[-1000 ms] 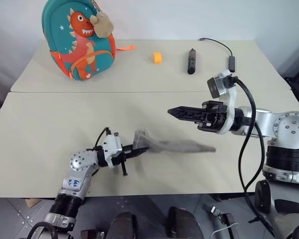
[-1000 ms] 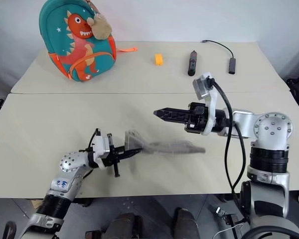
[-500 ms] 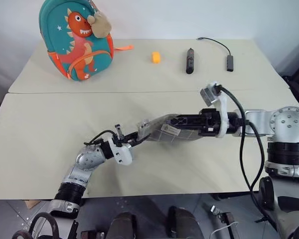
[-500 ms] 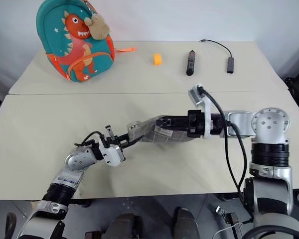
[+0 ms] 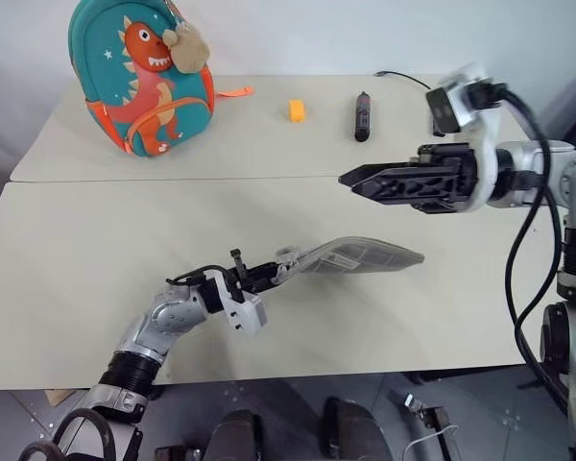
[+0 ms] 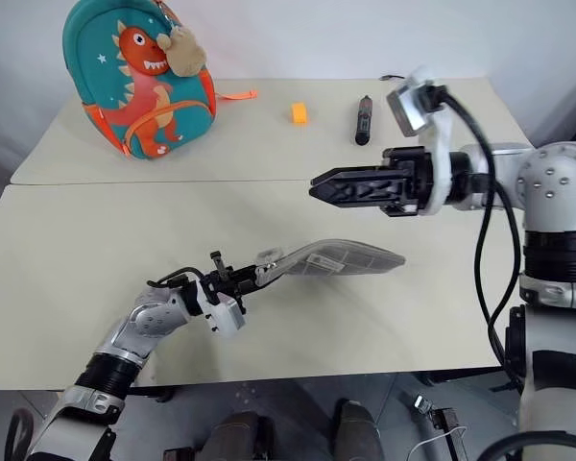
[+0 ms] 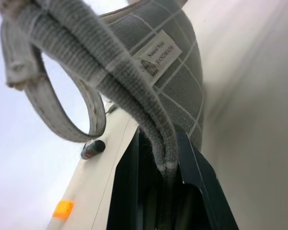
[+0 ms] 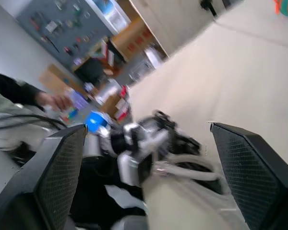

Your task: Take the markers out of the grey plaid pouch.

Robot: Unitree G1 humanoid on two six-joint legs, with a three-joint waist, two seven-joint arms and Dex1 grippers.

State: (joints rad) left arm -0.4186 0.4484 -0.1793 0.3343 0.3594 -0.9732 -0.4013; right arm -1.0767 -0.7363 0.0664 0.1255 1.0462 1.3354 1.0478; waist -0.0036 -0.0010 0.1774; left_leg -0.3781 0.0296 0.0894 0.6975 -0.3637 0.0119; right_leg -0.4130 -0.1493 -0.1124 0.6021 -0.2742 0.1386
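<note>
The grey plaid pouch [image 5: 360, 256] juts out level above the table, held by one end. My left gripper [image 5: 267, 275] is shut on that end. In the left wrist view the fabric edge sits pinched between the fingers [image 7: 192, 182], its loop hanging free to their left, with the white label [image 7: 156, 56] above them. My right gripper [image 5: 353, 182] hovers above the pouch and apart from it, pointing left. Its fingers [image 8: 53, 182] stand wide open with nothing between them. The markers are hidden.
A teal dinosaur backpack [image 5: 144, 77] stands at the table's far left. An orange block [image 5: 296, 110] and a black stick device [image 5: 361, 115] lie along the far side, with a black cable [image 5: 398, 75] behind my right arm. A person's hand [image 8: 53, 100] shows in the background.
My right gripper, which was at the pouch half a second ago, has lifted up and away and opened. The left wrist has rolled, and the pouch now sticks out level.
</note>
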